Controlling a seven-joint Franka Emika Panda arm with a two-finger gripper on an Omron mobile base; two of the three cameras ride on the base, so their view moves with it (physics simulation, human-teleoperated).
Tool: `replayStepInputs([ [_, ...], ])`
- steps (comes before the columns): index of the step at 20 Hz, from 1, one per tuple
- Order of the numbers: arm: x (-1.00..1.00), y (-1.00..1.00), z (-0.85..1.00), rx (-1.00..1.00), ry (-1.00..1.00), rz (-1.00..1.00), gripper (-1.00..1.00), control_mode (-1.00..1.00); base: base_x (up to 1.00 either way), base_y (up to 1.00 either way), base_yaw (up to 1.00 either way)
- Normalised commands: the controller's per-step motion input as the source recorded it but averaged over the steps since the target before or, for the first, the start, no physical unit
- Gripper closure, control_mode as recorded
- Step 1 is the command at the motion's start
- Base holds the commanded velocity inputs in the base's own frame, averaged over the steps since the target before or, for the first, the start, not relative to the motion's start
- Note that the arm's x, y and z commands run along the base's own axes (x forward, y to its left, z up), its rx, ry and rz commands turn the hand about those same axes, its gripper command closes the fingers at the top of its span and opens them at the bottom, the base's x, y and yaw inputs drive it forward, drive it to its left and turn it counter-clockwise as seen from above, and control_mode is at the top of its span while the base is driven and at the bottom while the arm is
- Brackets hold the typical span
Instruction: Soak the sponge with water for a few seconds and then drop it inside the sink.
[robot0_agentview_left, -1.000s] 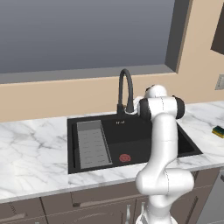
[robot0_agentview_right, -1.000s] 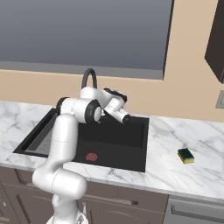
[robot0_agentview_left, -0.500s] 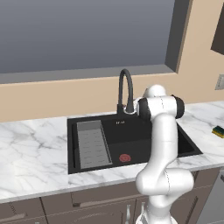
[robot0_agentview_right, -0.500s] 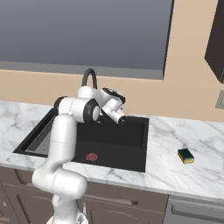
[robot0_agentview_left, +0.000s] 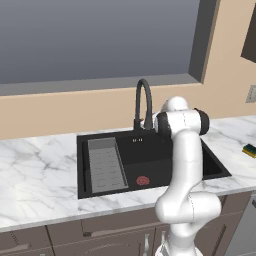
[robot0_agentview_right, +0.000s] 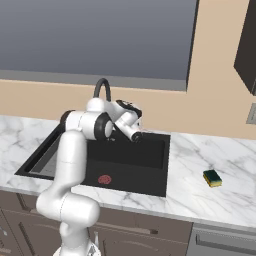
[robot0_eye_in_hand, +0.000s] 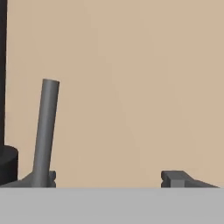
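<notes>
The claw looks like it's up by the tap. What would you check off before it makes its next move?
1. Claw open: ok, fingertips stand wide apart.
2. Claw empty: ok, nothing between them.
3. Tap lever within reach: ok, the grey rod stands beside one fingertip.
4. Water running: not ok, no stream under the faucet.
5. Sponge ready: ok, lying untouched on the counter beside the sink.
6. Lever touched: cannot tell.

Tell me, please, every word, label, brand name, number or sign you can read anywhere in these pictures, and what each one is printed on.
There are none to read.
The sponge, the faucet and the marble counter carry no lettering.
The wall plate at the right edge is blank as far as can be made out.
</notes>
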Motion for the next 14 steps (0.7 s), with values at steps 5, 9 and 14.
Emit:
replayStepInputs([
  [5,0.21,-0.07,-0.09,0.0,0.0,-0.03,-1.0,-1.0,0.0,0.0,0.0],
  [9,0.14,-0.16,-0.21,0.0,-0.01,-0.04,-1.0,-1.0,0.0,0.0,0.0],
  [14,0.11,-0.22,-0.26,0.0,-0.02,-0.05,-1.0,-1.0,0.0,0.0,0.0],
])
